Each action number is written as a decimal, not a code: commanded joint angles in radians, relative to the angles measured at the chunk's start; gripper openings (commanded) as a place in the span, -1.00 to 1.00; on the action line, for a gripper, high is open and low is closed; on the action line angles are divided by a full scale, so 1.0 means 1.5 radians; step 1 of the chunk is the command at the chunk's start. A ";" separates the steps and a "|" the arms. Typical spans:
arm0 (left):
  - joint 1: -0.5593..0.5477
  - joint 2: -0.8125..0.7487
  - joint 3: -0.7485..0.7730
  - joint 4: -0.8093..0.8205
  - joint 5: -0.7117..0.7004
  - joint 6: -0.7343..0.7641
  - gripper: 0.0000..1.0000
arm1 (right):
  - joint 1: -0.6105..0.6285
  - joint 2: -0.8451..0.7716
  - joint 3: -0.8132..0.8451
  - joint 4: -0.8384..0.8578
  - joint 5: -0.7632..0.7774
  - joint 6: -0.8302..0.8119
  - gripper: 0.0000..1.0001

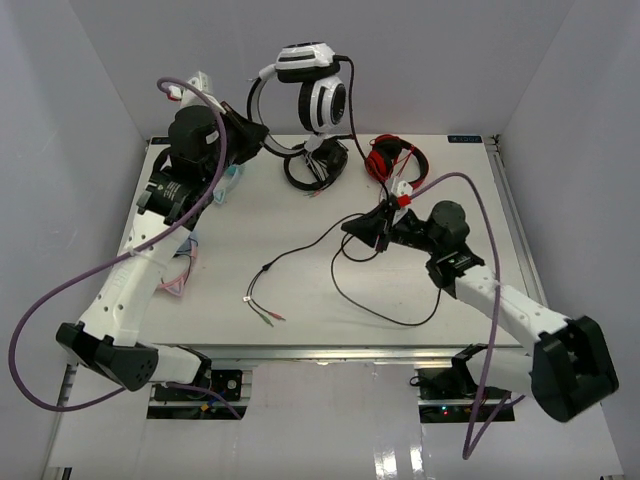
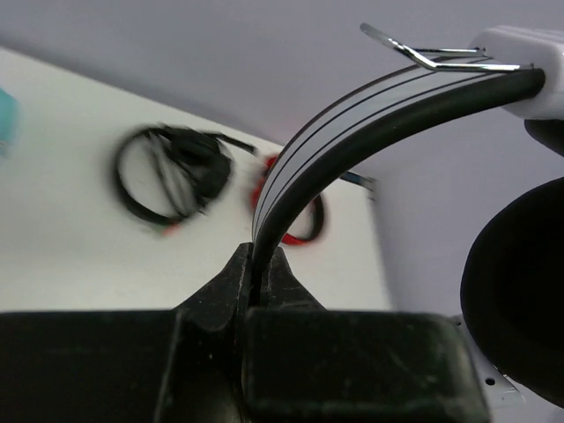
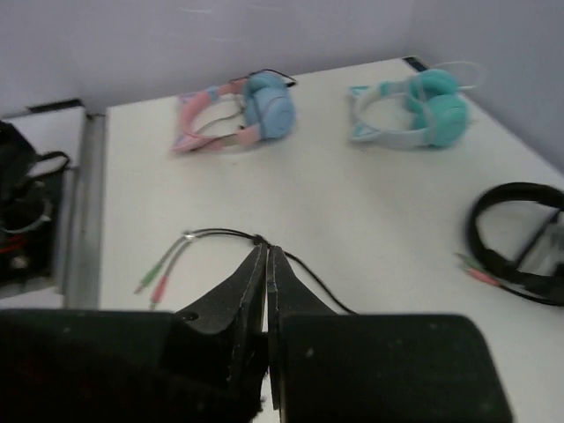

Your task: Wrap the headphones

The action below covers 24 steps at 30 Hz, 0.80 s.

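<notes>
Noted left arm stretched up and back toward the rear of the desk [image 1: 480,200], wrist raised well above it. Found left gripper [image 2: 260,271] clamped on the headband of the headphones [image 1: 322,95], holding them in the air above the far edge. Logged right arm reaching forward well above mid-desk. Found right gripper [image 3: 267,253] with jaws pressed together, no gap, at the cable [image 1: 300,247]; cannot tell whether pinching it. Saw white round cups, black pads, white band with thin dark stripes and a black underside. Traced thin black cable from a cup down to the right gripper, then in loose loops on the desk to a split ending in pink and green plugs [image 3: 154,282]. Spotted black headphones [image 1: 318,168] and red headphones [image 1: 393,158] lying on the desk near the back.
</notes>
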 commanded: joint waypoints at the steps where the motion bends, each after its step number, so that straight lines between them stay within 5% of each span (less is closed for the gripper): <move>1: 0.000 -0.006 -0.084 0.035 -0.175 0.264 -1.00 | -0.020 -0.133 0.031 -0.411 0.378 -0.445 -0.85; 6: -0.019 -0.002 -0.188 0.047 -0.142 0.404 -1.00 | -0.026 -0.220 0.092 -0.485 0.508 -0.588 -0.85; 14: -0.120 0.005 -0.268 0.041 -0.031 0.496 -1.00 | -0.036 -0.095 0.327 -0.572 0.421 -0.557 -0.85; 19: -0.181 0.034 -0.269 0.042 -0.033 0.489 -1.00 | -0.036 -0.030 0.380 -0.596 0.325 -0.492 -0.85; 24: -0.205 0.047 -0.263 0.058 -0.007 0.474 -1.00 | -0.036 -0.030 0.349 -0.561 0.350 -0.490 -0.85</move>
